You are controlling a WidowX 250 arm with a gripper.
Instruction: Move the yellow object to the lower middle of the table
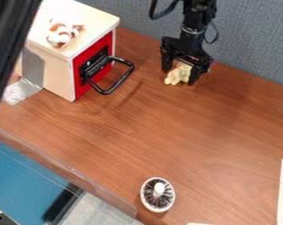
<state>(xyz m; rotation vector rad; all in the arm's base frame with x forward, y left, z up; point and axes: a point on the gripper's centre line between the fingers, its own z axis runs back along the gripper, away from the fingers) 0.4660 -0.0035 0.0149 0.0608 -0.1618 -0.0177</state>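
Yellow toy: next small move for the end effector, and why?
I'd close the end effector on the yellow toy before any lift. Its fingers look spread, one on either side of the toy, with a gap showing at the image-left finger. The toy is still to be moved: it's near the back of the table, far from the lower middle, so it likely needs a grip first.

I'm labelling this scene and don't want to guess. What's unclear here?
All in the camera view:
- Yellow object: partly hidden by the gripper, too small to identify.
- Box: inside hidden by its walls.
- Black thing, upper left: cut off by the edge.
- Brown-and-white thing: too small and blurred to identify.
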